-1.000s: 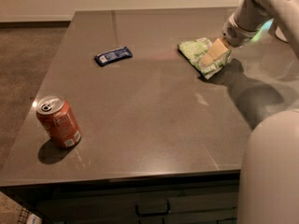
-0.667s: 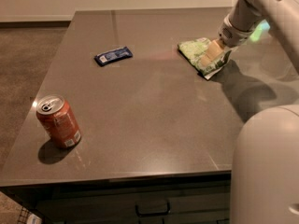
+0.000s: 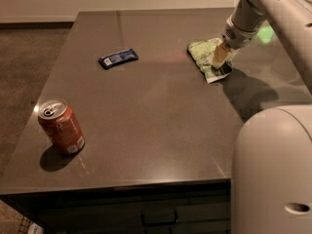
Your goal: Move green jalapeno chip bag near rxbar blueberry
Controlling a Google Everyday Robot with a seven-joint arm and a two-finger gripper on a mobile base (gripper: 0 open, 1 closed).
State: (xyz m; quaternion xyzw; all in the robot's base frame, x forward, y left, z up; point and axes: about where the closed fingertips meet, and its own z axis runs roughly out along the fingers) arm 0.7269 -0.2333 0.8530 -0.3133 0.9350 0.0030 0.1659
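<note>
Judging the green jalapeno chip bag (image 3: 201, 52) light, soft, slippery; best pinched at a crinkled fold. Cannot tell the grip of the end effector (image 3: 219, 60), down on its right edge.

Chip bag (image 3: 201, 53) partly under gripper (image 3: 220, 59)

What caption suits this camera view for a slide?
Gripper at the green jalapeno chip bag; rxbar blueberry lies apart.

Dim, warm light casts soft shadows under the soda can (image 3: 61, 126) and beside the gripper (image 3: 220, 58) (low on the green jalapeno chip bag (image 3: 204, 52), far right), with faint sheen on the table (image 3: 146, 126).
</note>
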